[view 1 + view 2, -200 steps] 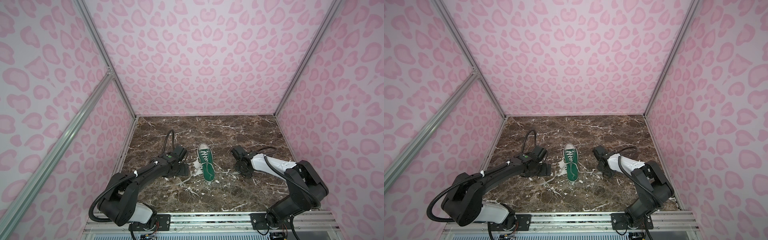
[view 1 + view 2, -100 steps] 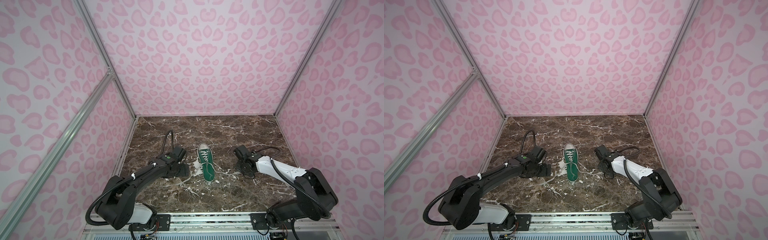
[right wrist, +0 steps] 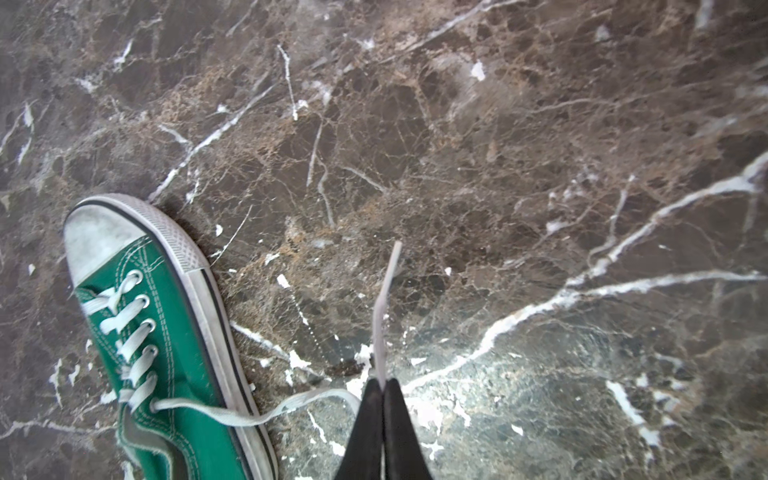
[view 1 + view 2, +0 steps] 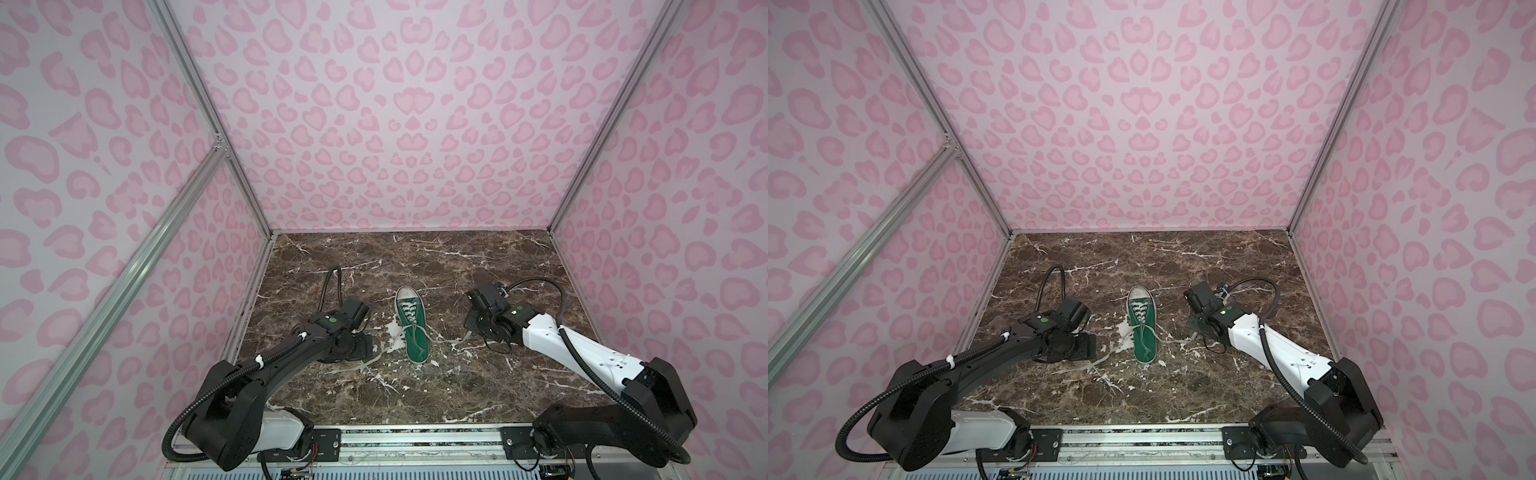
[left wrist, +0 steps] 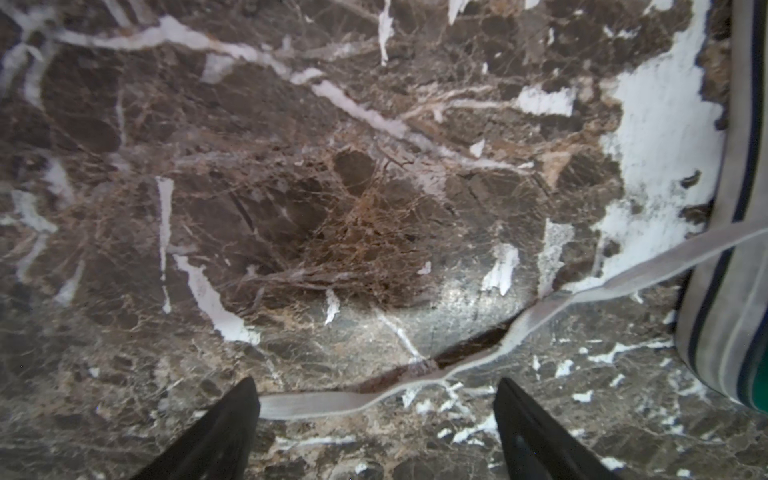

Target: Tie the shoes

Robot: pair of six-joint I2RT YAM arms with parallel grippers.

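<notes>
Right gripper is pinching one white lace beside the green sneaker. Left gripper is standing spread over the other lace on the surface.

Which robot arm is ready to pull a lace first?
Right, probably. The right gripper is already shut on a lace. The left gripper is open, with the other lace lying loose between its jaws.
</notes>
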